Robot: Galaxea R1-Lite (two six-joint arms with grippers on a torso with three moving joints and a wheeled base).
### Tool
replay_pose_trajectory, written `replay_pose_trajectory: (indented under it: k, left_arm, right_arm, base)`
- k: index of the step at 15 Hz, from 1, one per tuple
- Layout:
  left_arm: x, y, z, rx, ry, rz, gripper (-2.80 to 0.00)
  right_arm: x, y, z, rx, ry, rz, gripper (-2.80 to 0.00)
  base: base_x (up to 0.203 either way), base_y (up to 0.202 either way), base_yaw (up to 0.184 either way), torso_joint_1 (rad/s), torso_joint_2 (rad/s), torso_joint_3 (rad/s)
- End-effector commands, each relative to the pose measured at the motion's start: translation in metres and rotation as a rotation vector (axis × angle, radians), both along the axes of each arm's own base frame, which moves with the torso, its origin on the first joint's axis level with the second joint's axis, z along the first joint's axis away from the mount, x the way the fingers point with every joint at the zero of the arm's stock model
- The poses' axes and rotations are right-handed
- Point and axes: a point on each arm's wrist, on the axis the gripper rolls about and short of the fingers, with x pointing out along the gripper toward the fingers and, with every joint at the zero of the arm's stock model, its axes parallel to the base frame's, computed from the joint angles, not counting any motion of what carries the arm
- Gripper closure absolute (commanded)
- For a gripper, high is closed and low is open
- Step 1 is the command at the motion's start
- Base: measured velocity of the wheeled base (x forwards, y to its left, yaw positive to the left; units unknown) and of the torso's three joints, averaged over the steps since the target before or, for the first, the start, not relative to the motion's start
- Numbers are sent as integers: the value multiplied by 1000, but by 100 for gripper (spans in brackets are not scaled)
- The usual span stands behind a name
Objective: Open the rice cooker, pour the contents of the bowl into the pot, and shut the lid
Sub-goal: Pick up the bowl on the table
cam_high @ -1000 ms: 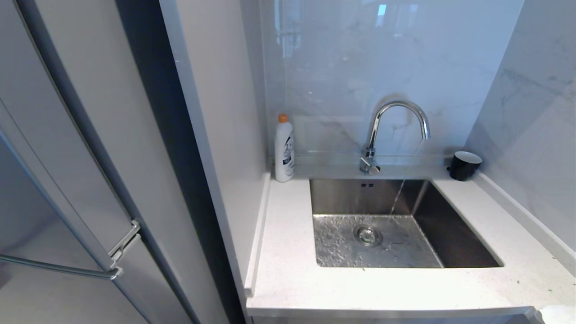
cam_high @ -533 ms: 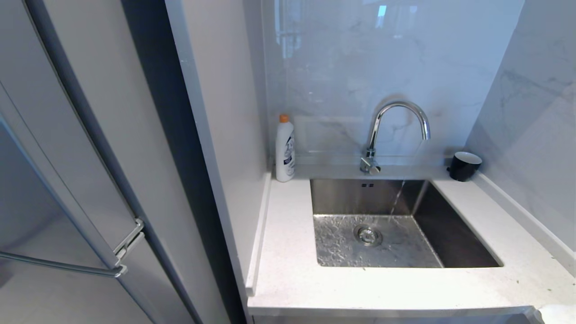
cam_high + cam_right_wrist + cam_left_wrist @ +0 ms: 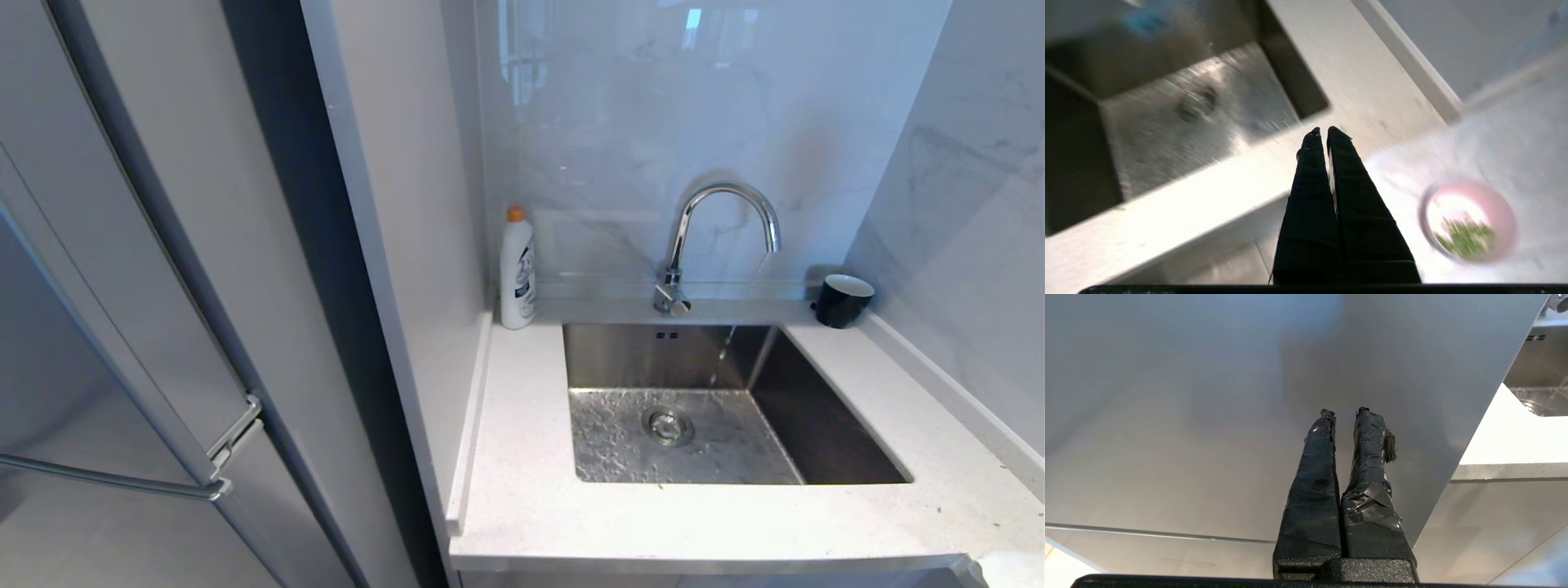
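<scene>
The rice cooker, its pot and its lid are out of view in every frame. A pink-rimmed bowl [image 3: 1468, 220] with green bits in it shows blurred in the right wrist view, standing on a pale surface beside the counter's edge. My right gripper [image 3: 1322, 130] is shut and empty, hovering over the counter's front edge between the sink and the bowl. My left gripper [image 3: 1344, 412] is shut on nothing and points at a plain grey panel [image 3: 1208, 416] beside the counter. Neither arm shows in the head view.
A steel sink [image 3: 816, 425] is set in the white counter [image 3: 522, 490], and water runs from the chrome tap [image 3: 718, 212]. A white bottle [image 3: 517, 273] stands at the back left and a black cup [image 3: 842, 300] at the back right. Tall grey doors with a bar handle [image 3: 114, 482] fill the left.
The left side of the head view has shifted slightly, so the camera moved a little. The water keeps running; nothing on the counter has moved.
</scene>
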Motion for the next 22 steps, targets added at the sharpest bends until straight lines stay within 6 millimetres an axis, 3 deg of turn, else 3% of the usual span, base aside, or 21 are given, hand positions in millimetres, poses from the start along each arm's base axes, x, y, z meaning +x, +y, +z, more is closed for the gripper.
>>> replay_pose_trajectory:
  k: [1,4,9,15,22]
  left_arm:
    - [0,0,0,0,1,0,0]
    - [0,0,0,0,1,-2,0]
    - [0,0,0,0,1,-2,0]
    - [0,0,0,0,2,-2,0]
    - [0,0,0,0,3,0,0]
  right_arm:
    - [40,-31,-34,78,273,-135,0]
    - [15,-60,-43,127,342,-276,0]
    - [-15,-104,-53,213,397,-349,0]
    - [-43,-171,-98,358,450,-433,0]
    - [-53,-169,-120,445,485,-395,0]
  base:
    - [0,0,0,0,0,0]
    - [0,0,0,0,0,0]
    - [0,0,0,0,0,0]
    - [0,0,0,0,0,0]
    - [0,0,0,0,0,0]
